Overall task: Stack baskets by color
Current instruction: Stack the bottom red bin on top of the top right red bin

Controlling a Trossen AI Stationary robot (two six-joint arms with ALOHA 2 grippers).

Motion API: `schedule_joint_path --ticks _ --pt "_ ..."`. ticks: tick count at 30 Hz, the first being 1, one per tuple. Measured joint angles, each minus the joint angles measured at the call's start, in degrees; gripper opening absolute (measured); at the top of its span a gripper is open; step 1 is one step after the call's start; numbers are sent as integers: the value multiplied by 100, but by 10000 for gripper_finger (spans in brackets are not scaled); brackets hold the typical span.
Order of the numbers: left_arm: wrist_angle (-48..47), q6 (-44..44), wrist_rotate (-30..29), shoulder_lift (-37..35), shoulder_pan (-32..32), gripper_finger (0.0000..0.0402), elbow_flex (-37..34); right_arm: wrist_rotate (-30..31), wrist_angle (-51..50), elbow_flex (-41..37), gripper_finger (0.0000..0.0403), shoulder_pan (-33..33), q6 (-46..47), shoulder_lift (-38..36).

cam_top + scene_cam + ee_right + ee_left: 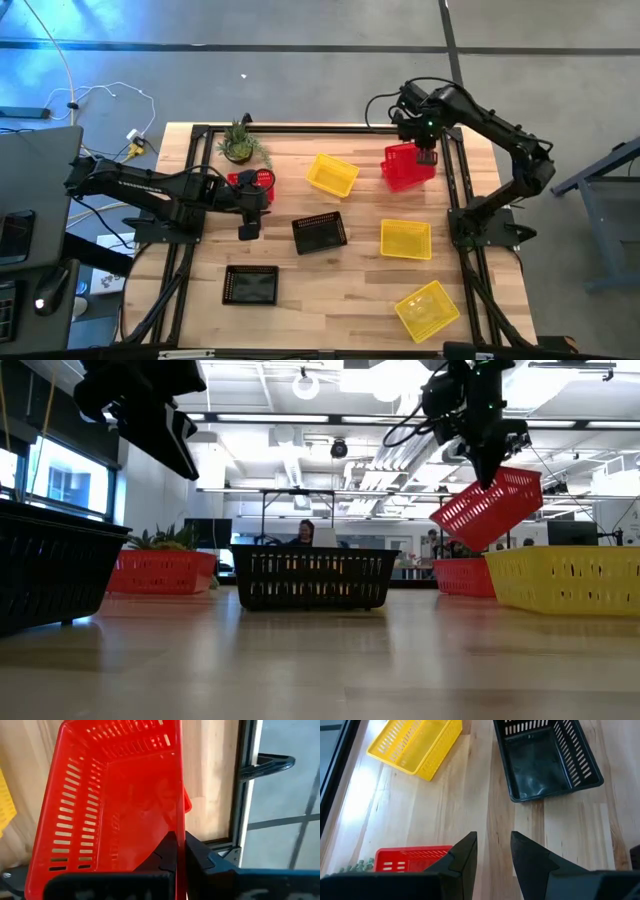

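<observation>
Two red baskets meet at the far right of the bench [300, 290], and the coming move turns on how one hangs over the other. Nearest the camera's edge of the bench lie the yellow and black baskets, untouched. Farther in, at about nine o'clock from the bench's middle, the left tool [247, 231] hovers with its fingers parted and empty, a third red basket [252, 181] just beyond it beside the potted plant [238, 143]. Farthest, toward one o'clock, the right tool [426, 157] is clamped on one wall of the lifted red basket [490, 507], which hangs tilted above the resting red basket [462, 576]. The left arm is plainly the nearer one; I judge the held basket must be levelled and its long axis matched to the one below before lowering.
</observation>
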Motion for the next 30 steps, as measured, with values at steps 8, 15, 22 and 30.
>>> schedule_joint_path --ticks 8,15,22,30 --pt "2 -48 0 0 0 106 0 -299 76 2 0 0 -298 -2" --pt "2 -172 -85 0 0 106 0 -304 180 4 0 11 -296 98" --pt "2 -199 -85 0 0 106 0 -259 164 4 0 22 -320 430" --pt "-44 -199 -85 0 0 106 0 -258 81 4 0 28 -345 872"
